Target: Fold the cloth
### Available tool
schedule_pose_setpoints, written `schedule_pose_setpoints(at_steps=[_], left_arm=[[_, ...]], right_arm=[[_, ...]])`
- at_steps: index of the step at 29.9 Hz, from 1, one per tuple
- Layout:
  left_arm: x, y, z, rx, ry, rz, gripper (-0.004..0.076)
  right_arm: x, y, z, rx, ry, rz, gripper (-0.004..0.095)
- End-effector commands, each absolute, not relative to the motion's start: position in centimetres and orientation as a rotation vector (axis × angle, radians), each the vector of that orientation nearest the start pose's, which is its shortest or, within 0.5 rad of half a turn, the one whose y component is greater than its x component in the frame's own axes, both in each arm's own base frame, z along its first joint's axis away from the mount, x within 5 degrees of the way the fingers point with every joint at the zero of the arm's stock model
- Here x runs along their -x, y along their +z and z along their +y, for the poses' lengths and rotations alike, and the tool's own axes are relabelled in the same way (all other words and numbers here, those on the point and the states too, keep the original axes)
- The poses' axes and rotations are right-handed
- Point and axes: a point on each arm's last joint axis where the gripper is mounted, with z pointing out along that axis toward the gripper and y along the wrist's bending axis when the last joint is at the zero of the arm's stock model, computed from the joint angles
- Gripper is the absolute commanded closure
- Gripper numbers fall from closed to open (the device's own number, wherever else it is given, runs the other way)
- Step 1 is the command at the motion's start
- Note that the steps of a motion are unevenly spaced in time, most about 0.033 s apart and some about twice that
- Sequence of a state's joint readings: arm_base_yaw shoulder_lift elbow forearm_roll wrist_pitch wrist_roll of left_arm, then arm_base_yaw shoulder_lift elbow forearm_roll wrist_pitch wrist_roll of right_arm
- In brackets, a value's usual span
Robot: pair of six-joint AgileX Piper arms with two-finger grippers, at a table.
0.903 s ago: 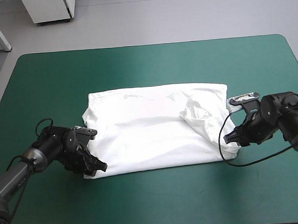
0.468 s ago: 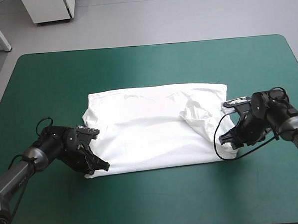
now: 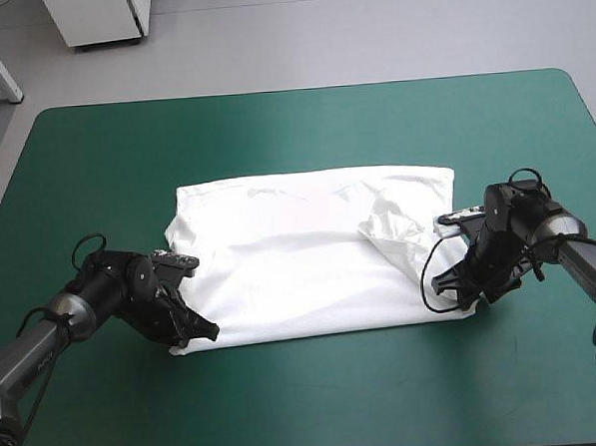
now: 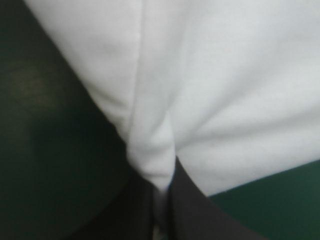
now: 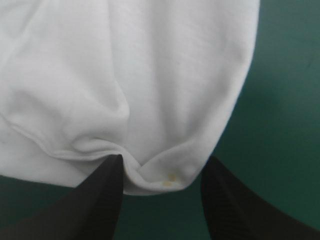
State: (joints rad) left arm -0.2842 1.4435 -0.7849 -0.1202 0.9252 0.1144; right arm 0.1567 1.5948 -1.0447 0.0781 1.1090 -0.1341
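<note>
White on the teal-green cover (image 3: 273,134), the T-shirt (image 3: 300,258) lies spread flat around the middle of the high view, a little below centre. It forms a broad rectangle with its long edges running left to right. We see a loose flap of cloth bunched up toward its right end, with creases fanning out around it.

The left gripper (image 3: 202,331) sits at the shirt's lower left corner, low over the table. In its wrist view we find the black fingers (image 4: 190,210) drawn together into a narrow arch with a pinch of white cloth caught between them, so it is clamped on the T-shirt.

The right gripper (image 3: 449,278) is at the shirt's lower right corner, toward the right of the frame. In its wrist view its fingers (image 5: 102,195) stand well apart. The rounded corner of the hem lies between them on the cover, and we cannot tell whether it touches either finger. Two small yellowish marks (image 5: 170,180) show on that hem.
</note>
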Motion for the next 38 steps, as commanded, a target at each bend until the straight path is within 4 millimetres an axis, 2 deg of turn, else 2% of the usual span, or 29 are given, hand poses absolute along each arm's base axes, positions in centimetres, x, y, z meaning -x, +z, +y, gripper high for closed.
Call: schedule_pose_setpoints(at_steps=[1, 6, 8, 12, 13, 16, 21, 25, 31, 34, 38], left_arm=[[-22.9, 19.4, -7.7, -0.492, -0.164, 2.963, 0.0733], [-22.9, 19.4, -7.7, -0.492, -0.164, 2.961, 0.0733], [-23.0, 19.4, -7.7, -0.491, -0.164, 2.959, 0.0733], [-23.2, 19.7, -7.7, -0.513, -0.157, 2.946, 0.0733], [-23.3, 19.9, -7.8, -0.515, -0.158, 2.948, 0.0733], [-23.5, 21.2, -7.8, -0.536, -0.144, 2.946, 0.0733], [-23.1, 24.8, -7.4, -0.56, -0.101, 2.887, 0.0733], [-22.0, 27.4, -6.9, -0.545, -0.092, 2.824, 0.0733], [-20.8, 29.9, -6.5, -0.514, -0.089, 2.755, 0.0733], [-21.0, 31.2, -6.4, -0.505, -0.076, 2.705, 0.0733], [-21.6, 34.1, -5.9, -0.461, 0.009, 2.615, 0.0733]], right_arm=[[-27.9, 22.8, 5.1, 0.366, 0.153, 3.086, 0.0454], [-28.3, 22.1, 5.7, 0.373, 0.25, 3.087, 0.0551], [-28.3, 22.1, 5.9, 0.375, 0.274, 3.086, 0.0642], [-28.3, 22.2, 6.0, 0.378, 0.299, 3.083, 0.0905], [-28.2, 22.2, 6.0, 0.38, 0.3, 3.089, 0.092], [-27.8, 22.9, 5.9, 0.397, 0.291, 3.116, 0.0921], [-26.9, 25.3, 5.6, 0.396, 0.258, 3.109, 0.0921], [-26.4, 28.3, 5.3, 0.364, 0.226, 3.025, 0.0921], [-25.7, 32.1, 5.3, 0.308, 0.242, 2.885, 0.0921], [-25.8, 33.5, 5.2, 0.311, 0.228, 2.833, 0.0921], [-26.5, 35.5, 5.3, 0.311, 0.218, 2.756, 0.0921]])
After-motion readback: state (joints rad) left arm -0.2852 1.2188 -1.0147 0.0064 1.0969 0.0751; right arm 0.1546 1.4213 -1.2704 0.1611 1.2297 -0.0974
